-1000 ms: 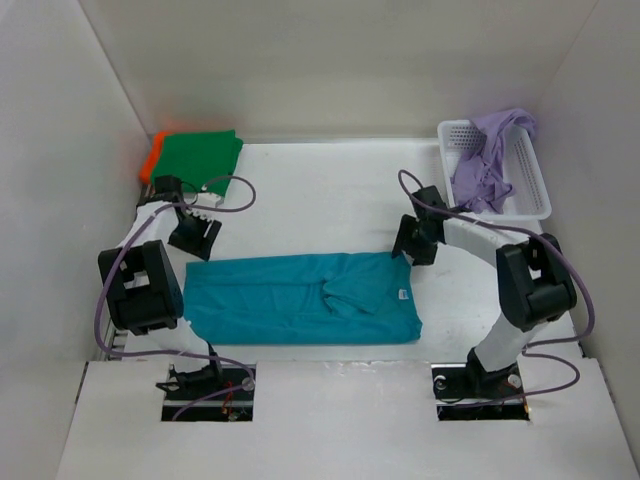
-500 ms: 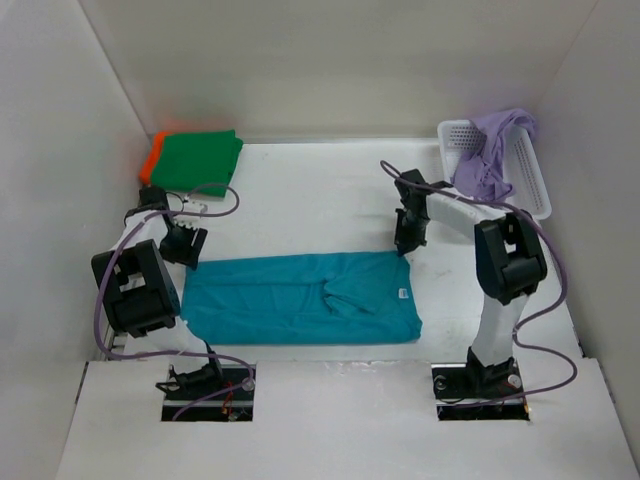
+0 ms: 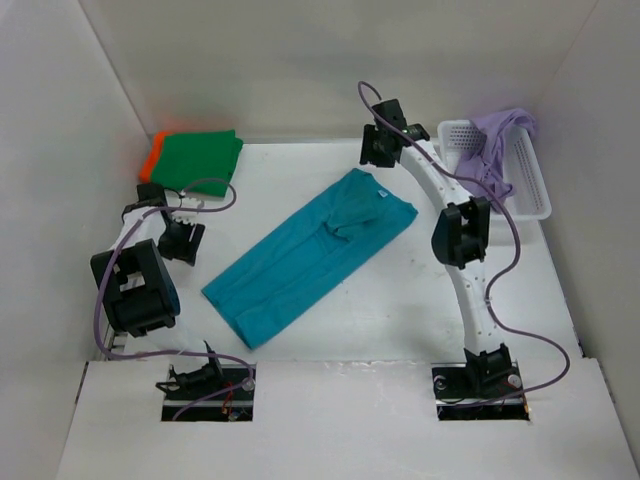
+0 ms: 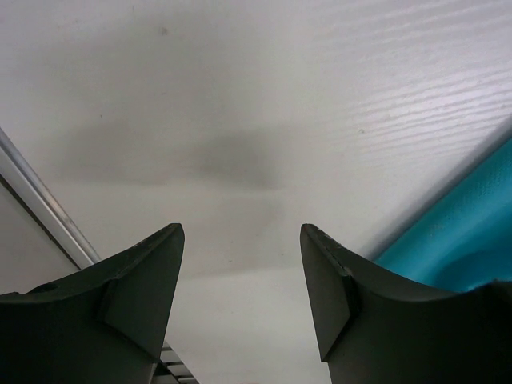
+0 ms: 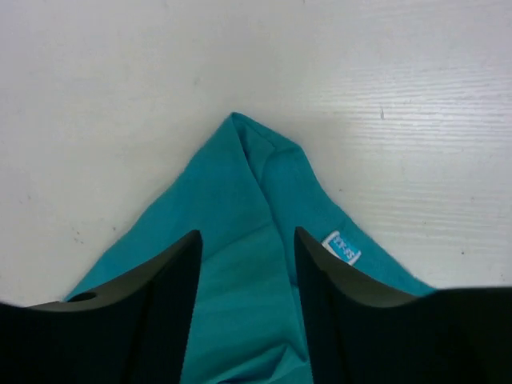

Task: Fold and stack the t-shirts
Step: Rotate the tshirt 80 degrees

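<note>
Teal t-shirt (image 3: pixel 315 255) lies diagonally. Our right arm (image 3: pixel 455 230) reaches fully out, right end effector (image 5: pixel 246 240) open over its collar; left end effector (image 4: pixel 240 236) open near its hem.

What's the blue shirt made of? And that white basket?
The teal shirt looks like soft matte cloth, probably cotton knit: it creases and lies limp, with a sewn label. The white basket looks like hard smooth plastic: its walls are a stiff mesh of holes.

We note the teal shirt (image 3: pixel 310 260) lying diagonally across the table (image 3: pixel 290 180), with bare board on either side. A folded stack (image 3: pixel 200 157) blocks the far-left corner and a basket (image 3: pixel 528 185) the far-right.
</note>
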Tool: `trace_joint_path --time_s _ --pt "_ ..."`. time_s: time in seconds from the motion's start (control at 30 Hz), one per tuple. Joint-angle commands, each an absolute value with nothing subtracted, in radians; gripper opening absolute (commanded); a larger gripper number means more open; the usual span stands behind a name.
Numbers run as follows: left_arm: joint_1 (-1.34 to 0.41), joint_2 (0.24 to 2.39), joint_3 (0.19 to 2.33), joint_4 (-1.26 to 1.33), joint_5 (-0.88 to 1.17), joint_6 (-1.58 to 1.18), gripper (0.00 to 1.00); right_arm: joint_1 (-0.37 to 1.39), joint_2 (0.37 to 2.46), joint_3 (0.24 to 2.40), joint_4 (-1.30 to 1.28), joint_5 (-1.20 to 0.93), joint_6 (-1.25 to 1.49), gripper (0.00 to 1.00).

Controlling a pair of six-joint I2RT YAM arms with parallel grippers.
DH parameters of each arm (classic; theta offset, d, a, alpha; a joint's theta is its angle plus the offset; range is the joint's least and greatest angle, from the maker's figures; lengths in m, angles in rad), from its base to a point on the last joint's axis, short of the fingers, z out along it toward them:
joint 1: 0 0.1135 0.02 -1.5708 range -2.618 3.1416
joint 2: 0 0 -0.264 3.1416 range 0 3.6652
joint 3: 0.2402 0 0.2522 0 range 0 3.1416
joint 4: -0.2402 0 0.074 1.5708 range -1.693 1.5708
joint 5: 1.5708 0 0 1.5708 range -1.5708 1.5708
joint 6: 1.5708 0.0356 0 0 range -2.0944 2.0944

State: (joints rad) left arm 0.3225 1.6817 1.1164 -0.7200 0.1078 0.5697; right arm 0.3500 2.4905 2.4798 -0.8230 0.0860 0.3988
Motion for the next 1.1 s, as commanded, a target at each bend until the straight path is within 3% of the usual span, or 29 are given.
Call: trace_joint_path --time_s 0.0,0.2,0.33,0.53,0.73,0.9,1.07 --pt "0.289 1.692 1.169 -0.738 0.114 0.529 0.59 0.375 2.319 2.333 -0.706 0.175 0.357 0.56" --pt "0.236 1.689 1.126 -0.732 0.127 0.502 0.59 0.283 2.005 1.792 -0.664 0.19 0.534 0.59" --pt "0.187 1.704 1.106 -0.729 0.14 0.491 0.58 0.245 1.965 1.614 -0.646 0.137 0.567 0.59" --pt "0.145 1.706 1.077 -0.716 0.14 0.489 0.58 0.223 2.043 1.62 -0.641 0.086 0.615 0.6" --pt "0.15 1.686 1.045 -0.695 0.146 0.492 0.58 0.214 2.154 1.778 -0.728 0.026 0.621 0.52" --pt "0.16 1.667 1.029 -0.695 0.153 0.492 0.58 0.202 2.253 1.939 -0.896 -0.04 0.577 0.55" --pt "0.157 1.674 1.032 -0.695 0.163 0.491 0.58 0.202 2.255 1.939 -0.954 -0.02 0.558 0.55"
